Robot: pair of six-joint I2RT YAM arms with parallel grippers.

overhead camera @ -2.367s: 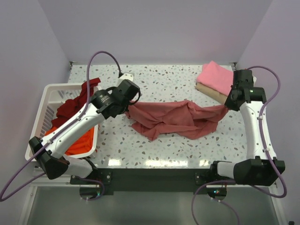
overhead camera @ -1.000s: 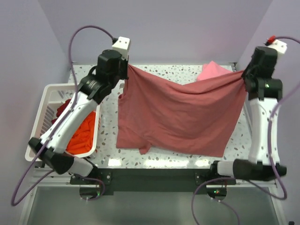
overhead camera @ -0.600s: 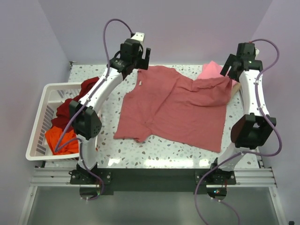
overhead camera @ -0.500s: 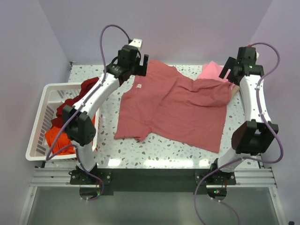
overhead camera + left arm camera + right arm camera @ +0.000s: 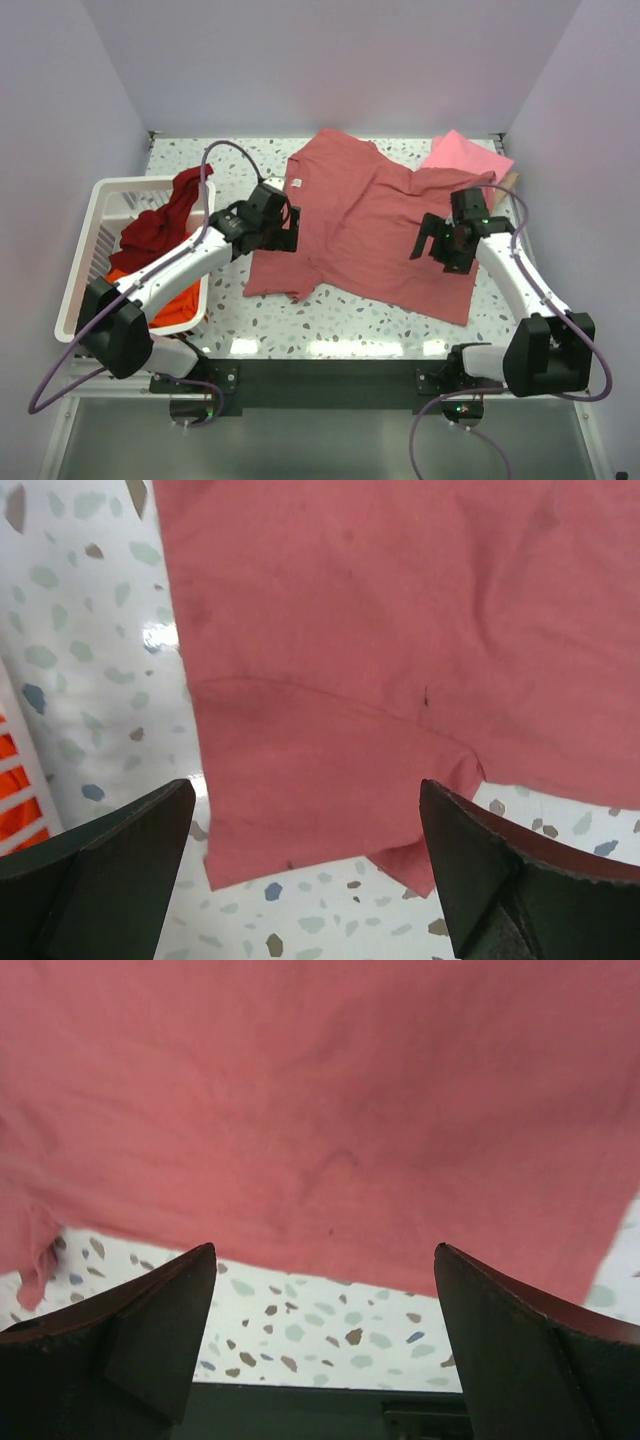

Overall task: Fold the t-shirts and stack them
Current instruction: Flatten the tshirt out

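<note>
Top external view: the speckled table [image 5: 330, 318] fills most of the scene, and the dusty rose-red t-shirt [image 5: 365, 220] lies spread almost flat across its middle. Its collar points toward 10 o'clock and its hem runs along the 3 to 4 o'clock side. Its corner at 7 o'clock is bunched and partly tucked under. Its upper corner at 2 o'clock reaches the edge of the bright pink t-shirt [image 5: 463, 160], which lies folded at the table's 1 o'clock corner.

At 9 o'clock sits the white slatted basket [image 5: 88, 238]. The dark maroon t-shirt [image 5: 165, 212] is heaped inside it and drapes over its far rim. The orange t-shirt [image 5: 172, 300] is crumpled in the basket's near end, toward 7 o'clock.

My left gripper [image 5: 290, 229] hangs over the rose-red shirt's 9 o'clock edge with its jaws spread wide and nothing between them. My right gripper [image 5: 434, 255] hangs over the shirt's 4 o'clock part, also spread wide and empty.

From the left wrist, the left gripper [image 5: 310, 850] shows both dark fingers [image 5: 110, 870] far apart. Rose-red cloth [image 5: 380, 660] and bare table [image 5: 90, 630] lie below them, and a sleeve seam curves across the fabric.

From the right wrist, the right gripper [image 5: 325, 1330] frames the shirt's side edge over speckled table [image 5: 270, 1355], with its fingers [image 5: 150, 1330] clear of the cloth.
</note>
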